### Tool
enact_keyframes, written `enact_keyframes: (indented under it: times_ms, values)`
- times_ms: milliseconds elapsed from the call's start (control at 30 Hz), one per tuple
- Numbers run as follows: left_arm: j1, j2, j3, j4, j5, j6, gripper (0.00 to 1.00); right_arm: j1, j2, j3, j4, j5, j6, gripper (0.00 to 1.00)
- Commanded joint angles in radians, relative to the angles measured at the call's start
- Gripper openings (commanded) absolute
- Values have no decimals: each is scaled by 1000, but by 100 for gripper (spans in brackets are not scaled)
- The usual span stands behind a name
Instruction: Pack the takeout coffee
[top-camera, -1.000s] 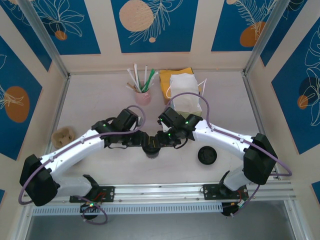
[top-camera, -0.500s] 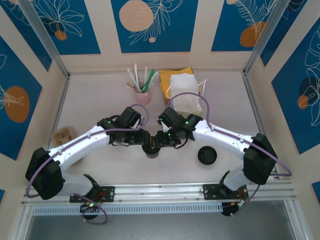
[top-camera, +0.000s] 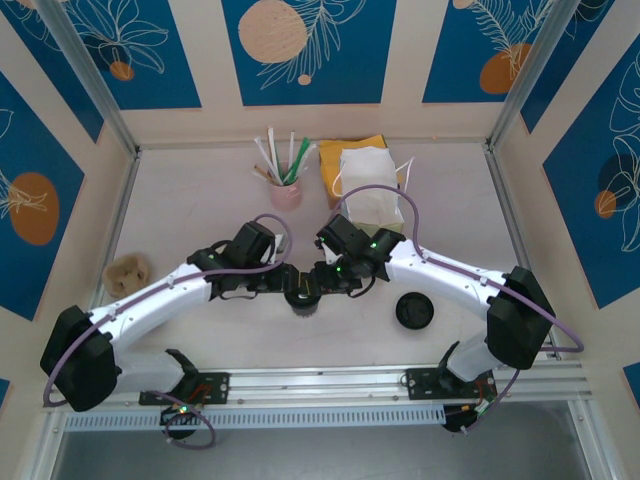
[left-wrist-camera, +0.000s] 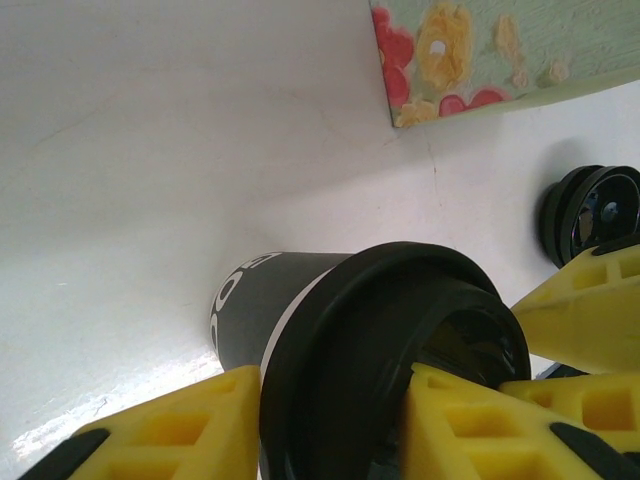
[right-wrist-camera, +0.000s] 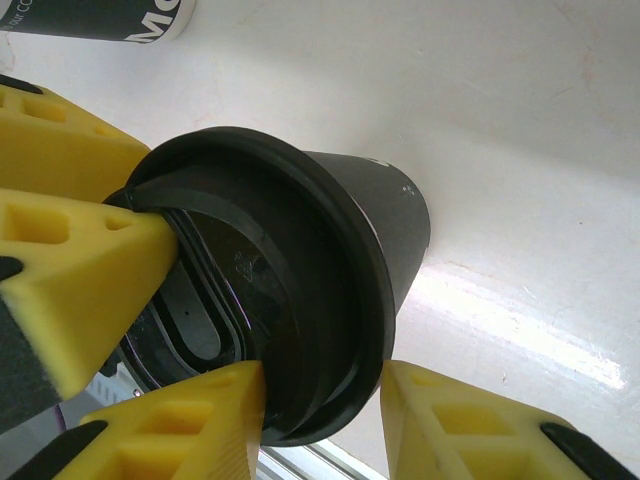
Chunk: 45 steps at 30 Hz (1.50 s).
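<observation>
Takeout coffee: the small paper takeout coffee cup (top-camera: 302, 300) with a dark band and a round black plastic lid stands upright on the pale tabletop (top-camera: 200, 190), near its middle and between the two arm tips.
Lid: the left wrist view shows the black lid (left-wrist-camera: 400, 330) seated on the cup's rim, above the dark band with white lettering (left-wrist-camera: 250, 300).
Left pincer: the left pincer (top-camera: 288, 287) meets the cup from the left. In its own camera the left pincer (left-wrist-camera: 333, 375) is partly closed on the lid. One yellow foam finger (left-wrist-camera: 180, 430) lies against the outside of the rim, the other across the lid's top.
Right pincer: the right pincer (top-camera: 316, 285) meets the cup from the right. In its own camera the right pincer (right-wrist-camera: 322, 370) is closed on the edge of the lid (right-wrist-camera: 290, 260). One yellow finger (right-wrist-camera: 470, 430) is outside the rim, its partner on the lid's face.
Cup body, right wrist view: dark wall (right-wrist-camera: 390, 220), base on the tabletop.
Loose lid: a second round black plastic lid (top-camera: 414, 311) lies flat on the tabletop to the right of the cup and apart from it; it is also seen from the left wrist (left-wrist-camera: 590, 205).
Straw holder: a pink cup of straws (top-camera: 286, 192) stands at the far side.
Bag: a pale-yellow paper bag with white handles (top-camera: 365, 165) is just right of the pink cup.
Carrier: a brown moulded cardboard cup carrier (top-camera: 127, 272) sits at the left edge, well apart from the cup.
</observation>
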Motion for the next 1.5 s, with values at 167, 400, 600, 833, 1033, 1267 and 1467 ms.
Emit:
enact_keyframes:
  times_ms: [167, 400, 600, 833, 1033, 1267, 1467]
  values:
    - [5, 33, 18, -205, -12, 10, 40, 10, 35, 15, -98, 28, -13, 36]
    - [5, 22, 148, -234, 25, 13, 46, 6, 22, 62, -109, 36, -15, 39]
    - [5, 3, 175, -228, 58, -2, 50, 3, 21, 101, -113, 24, -25, 42]
    - [5, -41, 135, -275, 43, -6, 47, -3, 49, 126, -89, 7, -31, 42]
    - [3, -64, 88, -268, 63, -20, 44, -8, 98, 171, -80, 0, -49, 42]
    - [-4, -53, 59, -233, 80, -30, 42, -21, 126, 194, -73, -7, -59, 41]
    - [-13, -39, 70, -220, 91, -29, 38, -25, 143, 187, -67, -14, -60, 38]
